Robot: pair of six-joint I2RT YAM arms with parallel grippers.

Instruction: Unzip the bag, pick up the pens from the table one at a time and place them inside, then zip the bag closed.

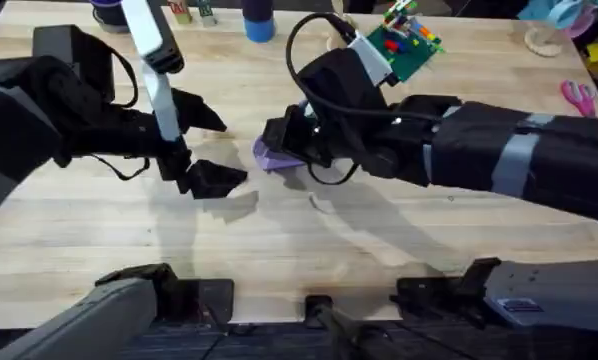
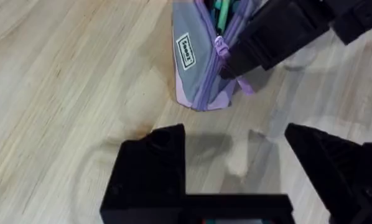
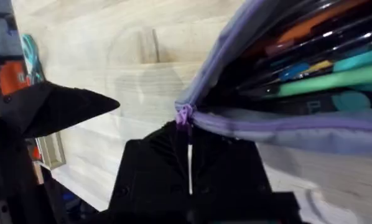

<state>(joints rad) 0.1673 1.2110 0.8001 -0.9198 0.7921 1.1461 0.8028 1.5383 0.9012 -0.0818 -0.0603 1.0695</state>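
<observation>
The lilac bag (image 1: 275, 157) lies mid-table with its zipper partly open. Inside it lie several pens (image 3: 335, 78), a light green one among them; green pen ends (image 2: 222, 9) also poke out in the left wrist view. My right gripper (image 3: 187, 149) reaches across from the right and is shut on the purple zipper pull (image 3: 185, 115) at the bag's end. In the left wrist view that zipper pull (image 2: 221, 46) sits in the right gripper (image 2: 232, 65). My left gripper (image 2: 236, 155) hovers open just left of the bag (image 2: 195, 68), nothing between its fingers (image 2: 152, 168).
At the table's back edge stand a green brick plate with coloured bricks (image 1: 406, 40), a blue cup (image 1: 259, 22) and small items. Pink-handled scissors (image 1: 577, 97) lie far right. Bare wooden table (image 1: 279, 240) stretches in front of the bag.
</observation>
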